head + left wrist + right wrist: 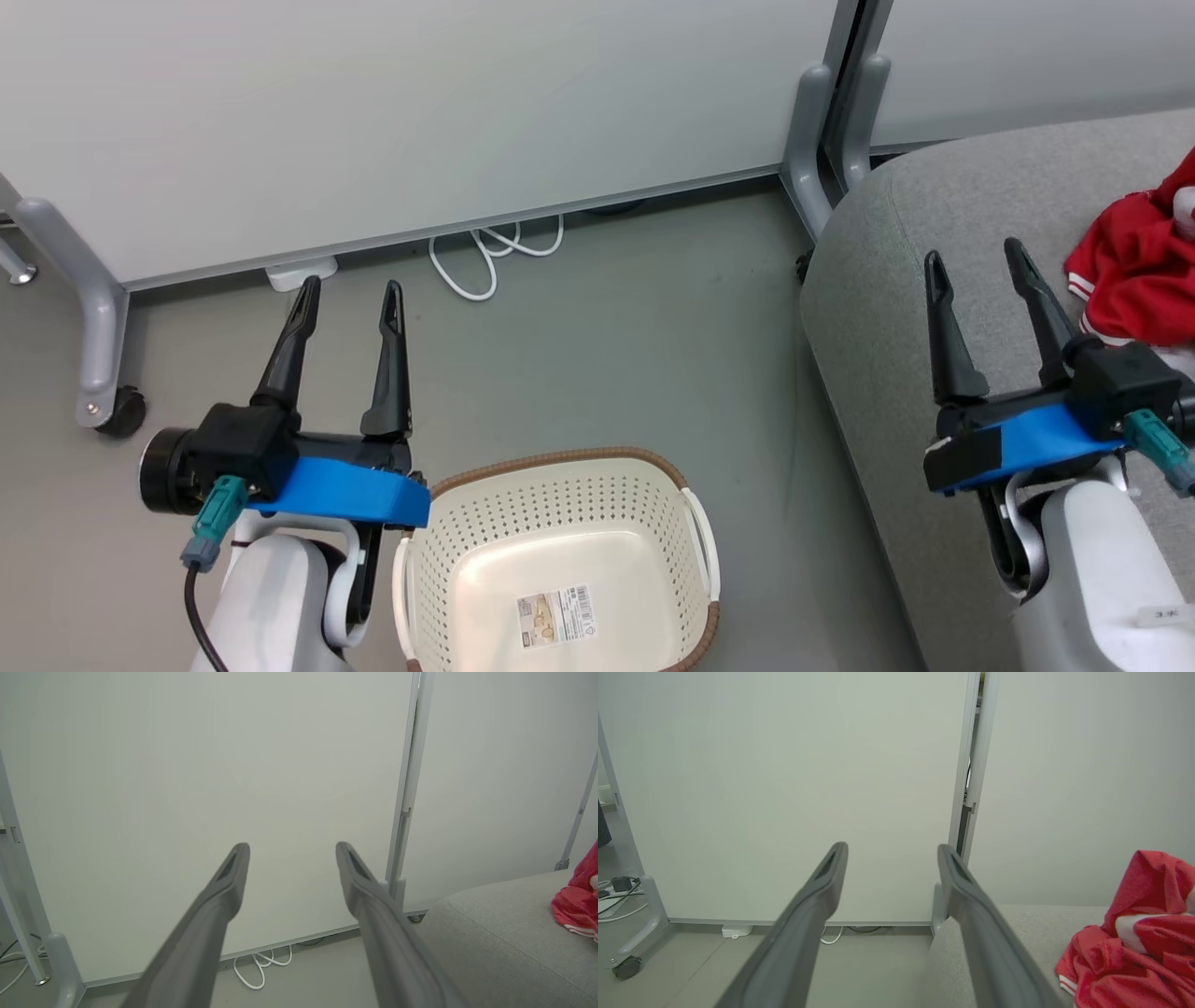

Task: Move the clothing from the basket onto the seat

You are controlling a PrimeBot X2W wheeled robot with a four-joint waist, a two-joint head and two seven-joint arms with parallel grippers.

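The cream basket [569, 509] with its brown rim stands on the floor at the bottom centre; only a paper label [556, 617] lies inside. Red clothing [1134, 266] with white trim is heaped on the grey seat [934, 215] at the right edge, also visible as clothing [1139, 952] and clothing [577, 900] in the wrist views. My left gripper [350, 297] hangs open over the floor, left of the basket, holding nothing. My right gripper [976, 257] is open above the seat, just left of the clothing, with nothing between its fingers.
White partition panels [373, 121] on grey wheeled feet [103, 373] close off the back. A white cable [490, 257] and a power strip [301, 273] lie on the floor by the panel's base. Grey floor lies between the basket and the seat.
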